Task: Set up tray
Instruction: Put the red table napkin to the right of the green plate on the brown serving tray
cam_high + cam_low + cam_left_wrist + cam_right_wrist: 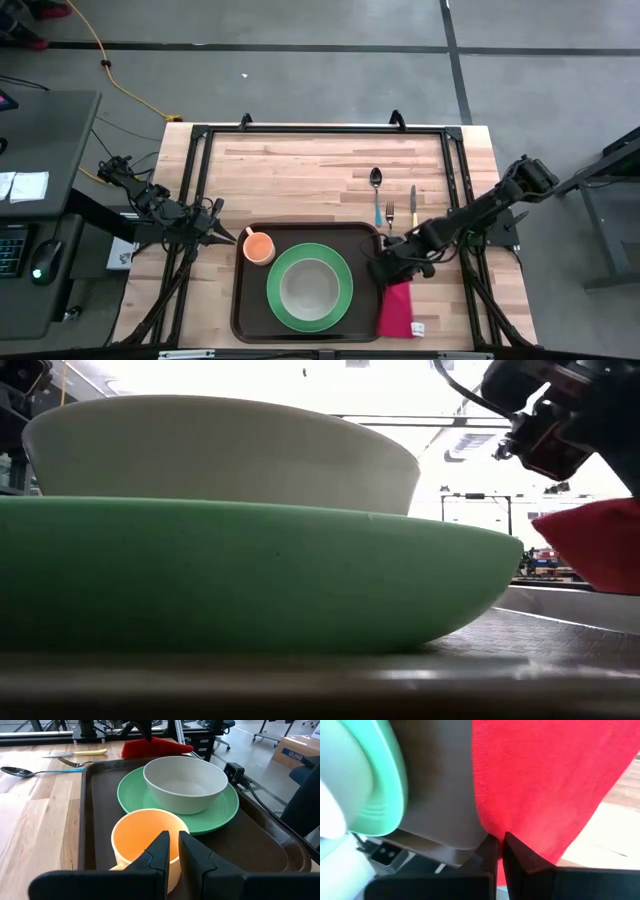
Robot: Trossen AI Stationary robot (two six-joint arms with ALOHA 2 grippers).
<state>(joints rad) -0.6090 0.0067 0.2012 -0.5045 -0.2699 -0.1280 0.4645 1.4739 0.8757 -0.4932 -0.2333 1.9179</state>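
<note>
My right hand [388,272] pinches the one red napkin [396,310] at the tray [242,318] edge; the high and left wrist views show three utensils. My left hand [173,849] is slightly open by one orange cup [145,837].

One brown tray [243,310], one green plate [340,300], one white bowl [309,289], one orange cup [259,246], one red napkin [397,312], one spoon [376,181], one fork [390,212], one knife [412,203].

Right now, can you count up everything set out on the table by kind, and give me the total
Tray: 1
Plate: 1
Bowl: 1
Cup: 1
Napkin: 1
Spoon: 1
Fork: 1
Knife: 1
Total: 8
</note>
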